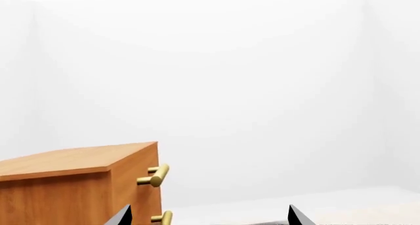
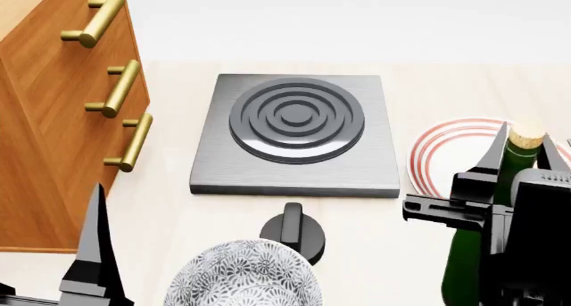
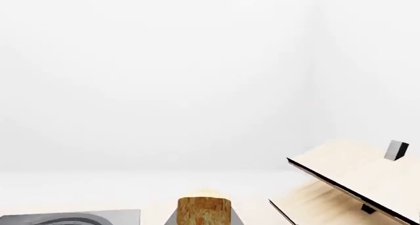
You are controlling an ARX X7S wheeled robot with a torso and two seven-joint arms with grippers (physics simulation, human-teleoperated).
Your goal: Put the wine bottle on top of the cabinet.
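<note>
The wine bottle [image 2: 471,252] stands upright on the table [image 2: 428,85], to the right of the hotplate [image 2: 297,135]. Its tan cork top [image 2: 526,136] rises between the two black fingertips of the right hand [image 2: 522,151]; one fingertip [image 2: 495,152] stands on the hotplate side of the neck and the other on the far side. The green glass body shows below the hand. The right hand is closed around the bottle neck, grasping it. In the right wrist view the cork [image 3: 204,210] sits centred just in front of the camera, with a pale slanted rack [image 3: 354,178] off to one side.

A plate with red rings [image 2: 446,152] lies on the table just behind the bottle, to the right of the hotplate. The hotplate's black knob [image 2: 292,232] sits just in front of the hotplate, and a patterned bowl [image 2: 243,276] lies in front of the knob.

The cabinet [image 2: 53,132] stands to the left of the hotplate, well apart from the bottle, its brass bar handles [image 2: 125,89] facing the hotplate.

The left hand [image 1: 210,216] is released: its fingertips [image 1: 121,217] stand wide apart with nothing between them. In the left wrist view the cabinet top [image 1: 72,158] lies ahead of that hand.
</note>
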